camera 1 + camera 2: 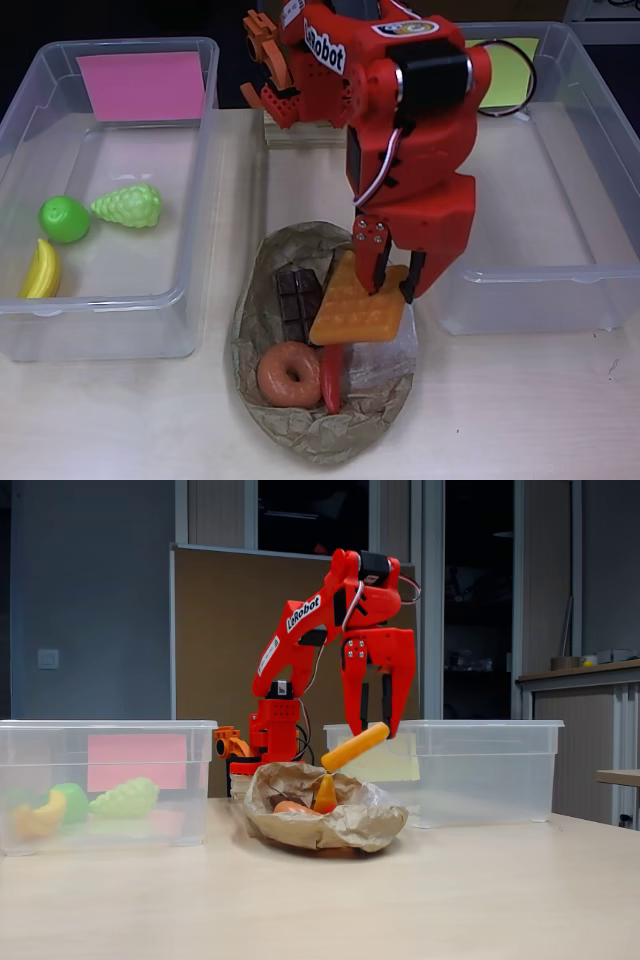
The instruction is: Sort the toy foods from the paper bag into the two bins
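The tool gripped the waffle by its edge and held it tilted above the bag. Chocolate lay at 9 o'clock from it, with donut and chili toward 7 – all in the bag. To do this well, I'd lift until the waffle clears the wall of the yellow-green-labelled bin at 2 o'clock, then release low. The surface was pale; in the fixed view the room behind sat dim – dark doorways, a brown panel.

The red arm bends up high and then points down over the paper bag. Its gripper pinches the orange waffle.
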`<state>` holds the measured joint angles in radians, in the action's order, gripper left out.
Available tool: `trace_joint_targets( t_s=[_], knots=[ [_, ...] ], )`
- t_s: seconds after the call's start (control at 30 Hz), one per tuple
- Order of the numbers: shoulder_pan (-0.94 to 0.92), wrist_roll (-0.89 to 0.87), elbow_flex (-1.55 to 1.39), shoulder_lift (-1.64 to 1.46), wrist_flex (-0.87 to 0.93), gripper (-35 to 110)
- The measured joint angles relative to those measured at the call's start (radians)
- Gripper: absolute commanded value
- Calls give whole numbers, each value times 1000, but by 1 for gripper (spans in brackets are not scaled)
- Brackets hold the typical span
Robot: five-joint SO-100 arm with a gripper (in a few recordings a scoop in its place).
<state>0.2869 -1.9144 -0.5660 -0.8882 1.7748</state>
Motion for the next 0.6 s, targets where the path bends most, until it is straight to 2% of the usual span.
trace_joint_targets(
  t_s=[0.4, 0.6],
  knots=[
    [31, 2, -532, -632, 32, 0],
    [190, -150, -652, -856, 46, 0]
  ],
)
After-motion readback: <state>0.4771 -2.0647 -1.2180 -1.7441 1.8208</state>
